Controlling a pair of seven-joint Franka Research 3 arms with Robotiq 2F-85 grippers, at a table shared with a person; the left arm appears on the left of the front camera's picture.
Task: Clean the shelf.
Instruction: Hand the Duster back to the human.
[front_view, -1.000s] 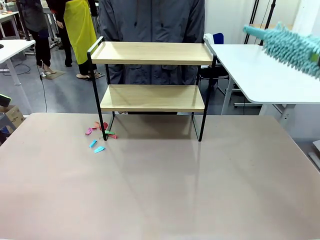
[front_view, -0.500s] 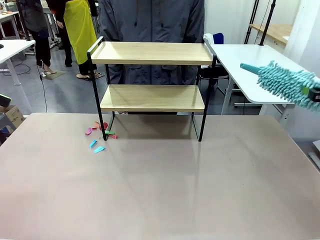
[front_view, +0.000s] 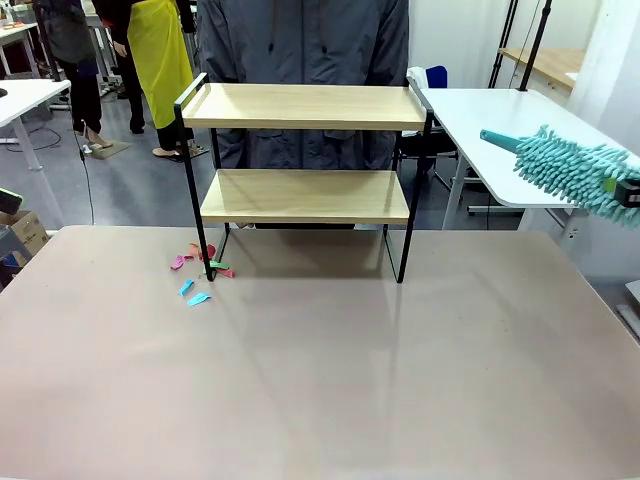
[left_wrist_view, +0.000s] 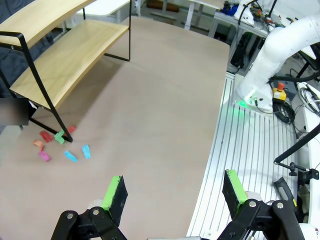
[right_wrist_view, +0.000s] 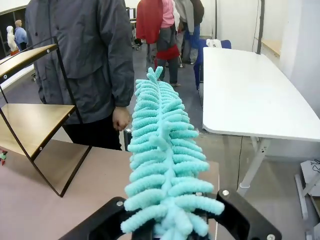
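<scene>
Two boards make the shelf (front_view: 305, 150) at the desk's (front_view: 320, 380) far middle; the duster (front_view: 570, 170) points at it from the right. Left hand (left_wrist_view: 175, 192) gapes wide. Right hand (right_wrist_view: 170, 227) squeezes the duster, shelf to its left.

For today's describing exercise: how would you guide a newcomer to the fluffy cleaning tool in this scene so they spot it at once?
Start at the shelf on the brown table, then look to its right, past the table's edge. There the duster hangs in the air, gripped by the right gripper. Its shaggy turquoise fronds set it apart from everything nearby.
</scene>
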